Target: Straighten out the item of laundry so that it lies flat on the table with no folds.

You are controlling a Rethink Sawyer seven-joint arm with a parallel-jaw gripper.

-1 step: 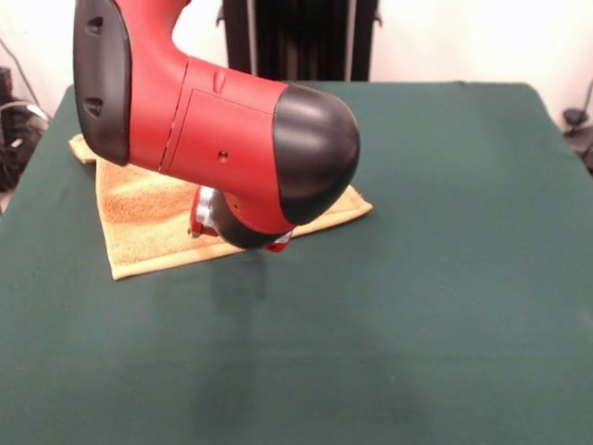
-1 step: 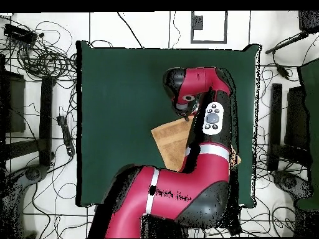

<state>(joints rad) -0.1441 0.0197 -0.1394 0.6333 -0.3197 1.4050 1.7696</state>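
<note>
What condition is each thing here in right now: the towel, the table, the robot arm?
Towel: spread on the table, mostly hidden under the arm; whether folds remain cannot be told.
Table: covered in dark green cloth, smooth.
Robot arm: bent low over the towel.
Gripper: open.

A yellow-orange terry towel (image 1: 148, 218) lay on the dark green table (image 1: 417, 306), toward its left side. The red and black arm (image 1: 222, 130) reached down over the towel and hid most of its middle and upper part. One towel corner (image 1: 357, 206) stuck out at the right, and the near hemmed edge showed flat.
</note>
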